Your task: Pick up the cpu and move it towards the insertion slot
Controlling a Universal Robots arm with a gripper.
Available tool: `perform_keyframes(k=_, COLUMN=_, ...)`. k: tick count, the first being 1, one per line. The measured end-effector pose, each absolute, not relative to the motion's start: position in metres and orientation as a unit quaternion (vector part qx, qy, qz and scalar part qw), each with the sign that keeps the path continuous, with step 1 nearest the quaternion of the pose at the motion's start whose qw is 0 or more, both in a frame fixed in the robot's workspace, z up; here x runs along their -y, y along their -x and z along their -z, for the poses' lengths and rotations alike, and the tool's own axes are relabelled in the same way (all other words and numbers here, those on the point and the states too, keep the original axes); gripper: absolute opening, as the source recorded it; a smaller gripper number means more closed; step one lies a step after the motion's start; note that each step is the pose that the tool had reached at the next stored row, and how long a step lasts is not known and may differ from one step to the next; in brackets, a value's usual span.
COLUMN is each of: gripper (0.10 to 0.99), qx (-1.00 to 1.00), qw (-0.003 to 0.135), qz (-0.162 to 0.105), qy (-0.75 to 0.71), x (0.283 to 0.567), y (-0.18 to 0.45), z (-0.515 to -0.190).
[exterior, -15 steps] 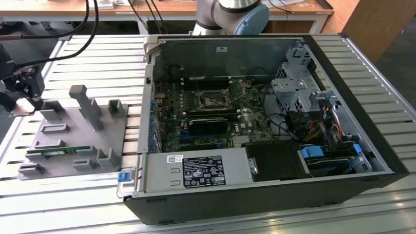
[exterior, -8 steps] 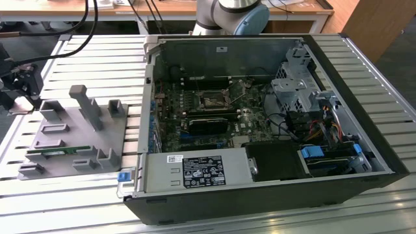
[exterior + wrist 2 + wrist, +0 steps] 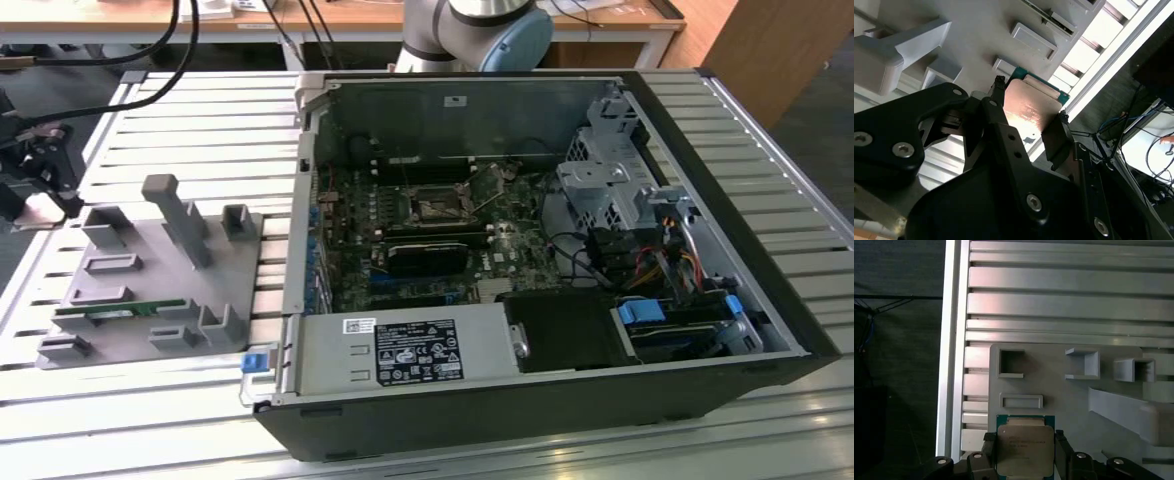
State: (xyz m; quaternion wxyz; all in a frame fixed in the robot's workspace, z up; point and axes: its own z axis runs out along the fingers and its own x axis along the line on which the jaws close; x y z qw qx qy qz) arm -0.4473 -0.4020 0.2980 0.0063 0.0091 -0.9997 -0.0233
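Clamping the cpu [image 3: 1025, 452] by two opposite edges, the gripper [image 3: 1025, 440] is holding it at the grey fixture's [image 3: 1074, 400] corner. In the exterior view, a tall post [image 3: 171, 215] and the case wall [image 3: 304, 190] are standing between that fixture and the insertion slot [image 3: 438, 207].

Silvery square cpu [image 3: 1024, 449] between the jaws

The cpu [image 3: 1025, 452] has a smooth, silvery metal top with a soft sheen, edged in green board. The hand [image 3: 1025, 440] is matt black, with bright metal screw heads. The fixture [image 3: 1069, 400] is matt grey plastic, on a table [image 3: 1069, 305] of ribbed, satin aluminium slats. The computer case [image 3: 454, 120] is dull sheet metal inside.
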Motion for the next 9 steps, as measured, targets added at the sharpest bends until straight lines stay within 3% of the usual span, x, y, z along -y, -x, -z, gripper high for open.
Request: perform_keyframes(k=9, gripper=0.545, qx=1.000, qw=0.006, qz=0.023, qy=-0.009, x=0.4014, y=0.4473, z=-0.3076)
